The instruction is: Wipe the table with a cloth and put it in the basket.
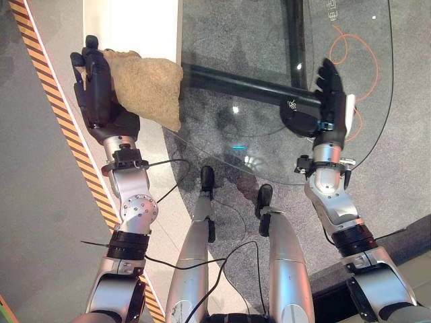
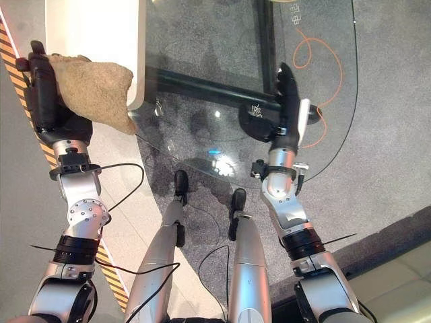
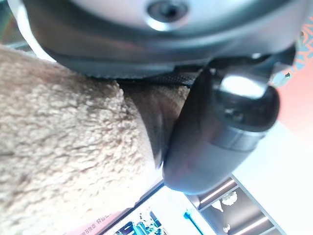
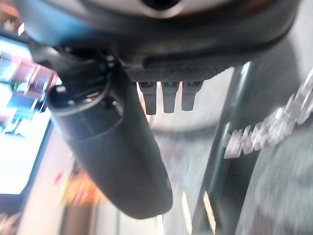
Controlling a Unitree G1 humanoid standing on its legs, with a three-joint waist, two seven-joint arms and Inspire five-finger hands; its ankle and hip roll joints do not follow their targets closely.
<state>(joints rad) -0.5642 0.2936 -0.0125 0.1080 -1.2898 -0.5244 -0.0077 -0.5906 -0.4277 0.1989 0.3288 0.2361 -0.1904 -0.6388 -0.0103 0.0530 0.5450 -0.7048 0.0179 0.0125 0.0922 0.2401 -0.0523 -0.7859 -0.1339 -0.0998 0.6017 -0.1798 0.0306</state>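
A tan fleecy cloth is held in my left hand at the left, over the white tabletop's near edge. One corner of the cloth hangs past that edge toward the glass table. In the left wrist view the thumb presses the cloth against the palm. My right hand hovers over the glass at the right with straight fingers, holding nothing; its thumb stands out free.
A black frame beam runs under the glass. An orange cable loop lies on the grey carpet beneath it. Yellow-and-black striped tape marks the floor at the left.
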